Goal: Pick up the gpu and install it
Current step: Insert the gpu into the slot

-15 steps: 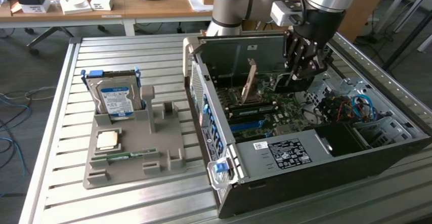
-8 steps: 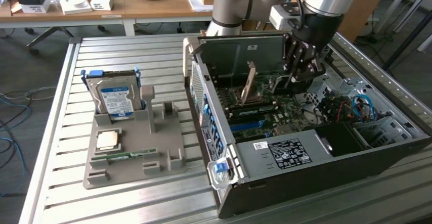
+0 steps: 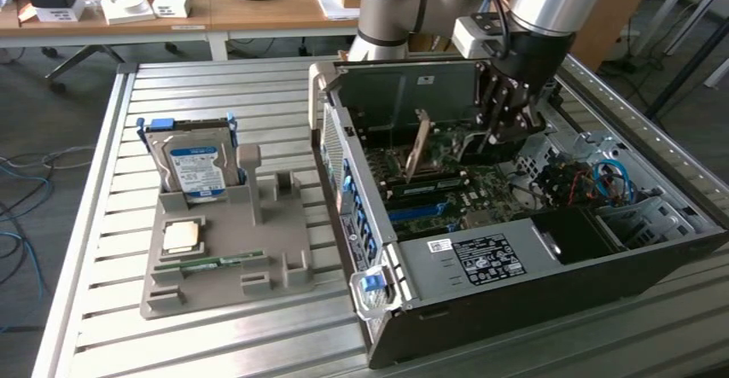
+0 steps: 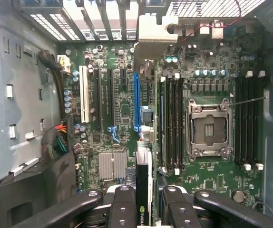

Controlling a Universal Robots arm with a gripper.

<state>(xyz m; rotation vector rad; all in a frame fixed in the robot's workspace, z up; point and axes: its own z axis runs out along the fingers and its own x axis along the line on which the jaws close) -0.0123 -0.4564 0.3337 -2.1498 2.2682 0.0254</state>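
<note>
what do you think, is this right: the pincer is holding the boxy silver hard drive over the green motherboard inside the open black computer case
Not quite: the wrist view shows the pincer holding the thin black graphics card, not the boxy silver hard drive, over the green motherboard inside the open black computer case.

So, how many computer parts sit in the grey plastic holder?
3: a boxy silver hard drive standing at the holder's far end, a small square beige chip in its middle, a narrow green memory stick nearer the camera. None seems hidden.
</note>
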